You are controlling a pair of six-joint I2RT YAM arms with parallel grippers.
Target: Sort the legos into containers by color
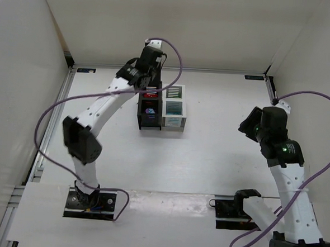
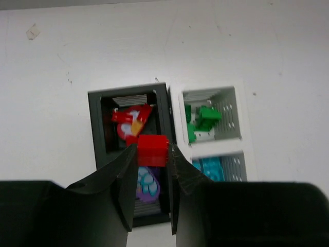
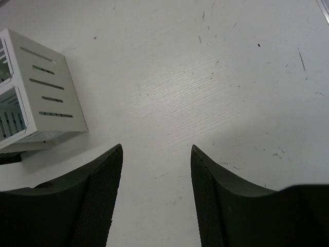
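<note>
Left wrist view: the left claw (image 2: 152,155) is pinched tight on a red brick (image 2: 152,148), held over the black bin (image 2: 95,128), about above the divider between its two cells. The cell at 12 o'clock holds red pieces (image 2: 131,119); the cell at 6 o'clock holds a purple piece (image 2: 146,185).

To do this well, I would nudge the brick toward 12 o'clock until it is fully over the red cell, lower it, then let go, or it may tip off the divider into the purple cell.

The white bin (image 2: 239,121) stands touching at 3 o'clock, with green pieces (image 2: 204,117) and a teal piece (image 2: 208,167); a sideways drift could miss into it.

The right claw (image 3: 157,154) hangs half open and empty over bare table (image 3: 231,77), well apart at 3 o'clock, not in the way.
</note>
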